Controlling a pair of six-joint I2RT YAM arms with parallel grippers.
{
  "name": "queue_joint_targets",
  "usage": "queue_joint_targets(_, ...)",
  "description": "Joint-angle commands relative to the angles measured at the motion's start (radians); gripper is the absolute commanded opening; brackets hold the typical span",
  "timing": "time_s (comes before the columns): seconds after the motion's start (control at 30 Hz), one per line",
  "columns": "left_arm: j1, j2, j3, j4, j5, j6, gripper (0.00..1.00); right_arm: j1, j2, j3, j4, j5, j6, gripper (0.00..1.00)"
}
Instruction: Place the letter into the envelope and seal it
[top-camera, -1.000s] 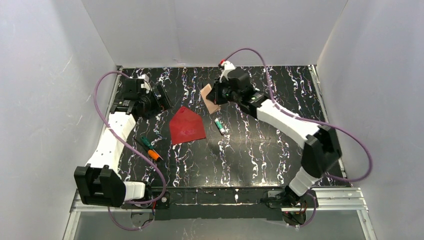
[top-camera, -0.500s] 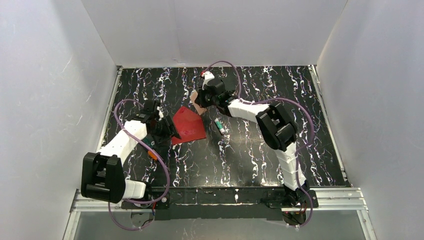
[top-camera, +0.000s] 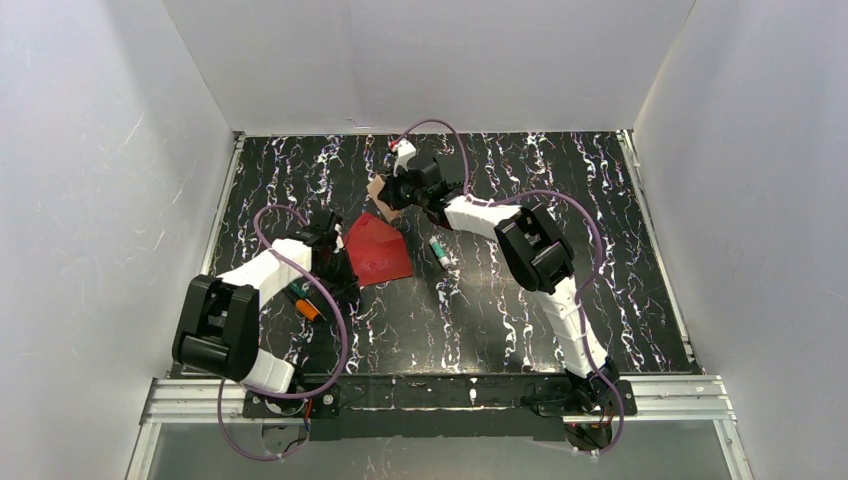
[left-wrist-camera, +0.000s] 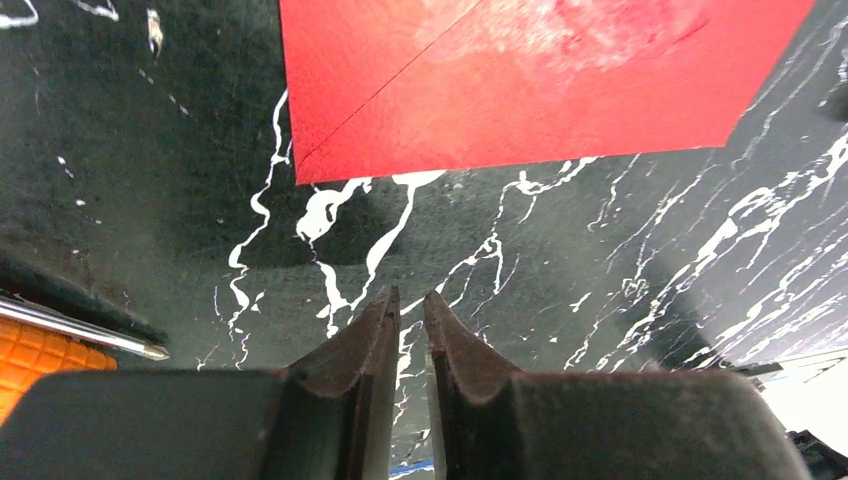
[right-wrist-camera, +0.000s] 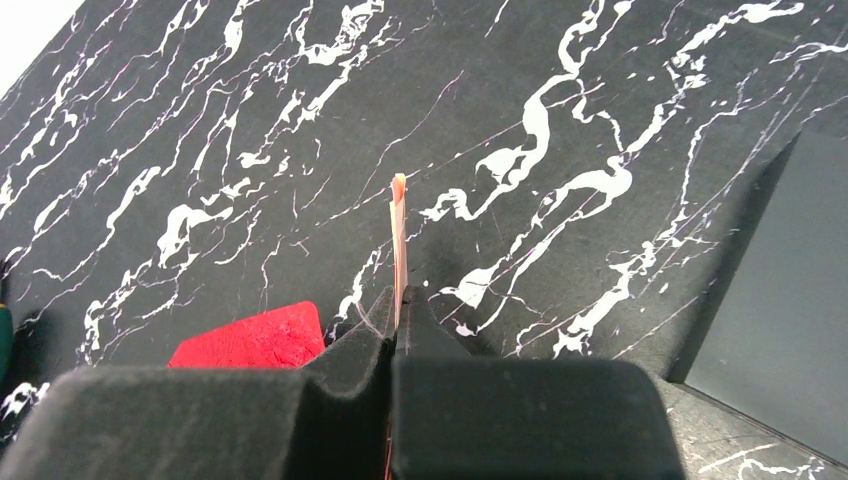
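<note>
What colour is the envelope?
The envelope is red, clearest in the left wrist view.

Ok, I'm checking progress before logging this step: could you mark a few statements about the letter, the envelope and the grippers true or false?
1. The right gripper pinches the letter. True.
2. The letter is inside the envelope. False: it is in the right gripper, outside the envelope.
3. The left gripper clamps the envelope. False: it holds nothing, its tips short of the envelope's edge.
4. An orange-handled screwdriver lies beside the left arm. True.
</note>
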Motion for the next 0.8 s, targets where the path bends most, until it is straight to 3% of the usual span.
queue_joint_targets(0.0,-0.017,-0.015,-0.031,-0.035,-0.073,-0.05,0.11,-0.01,-0.007,0.011,0.054,-0.066,0.028,0.01)
queue_joint_targets(0.17,-0.033,-0.01,-0.074,-0.018,-0.165,-0.123,0.07,-0.01,-0.151,-0.207,0.113,-0.018,0.13,0.01)
queue_joint_targets(0.4,-0.033,0.076,-0.071,0.066,-0.205,-0.178,0.06,-0.01,-0.239,-0.359,0.176,-0.109,0.222,0.01)
queue_joint_targets(0.77,-0.031,0.102,-0.038,0.157,-0.254,-0.117,0.08,-0.005,-0.396,-0.596,0.23,-0.169,0.283,0.01)
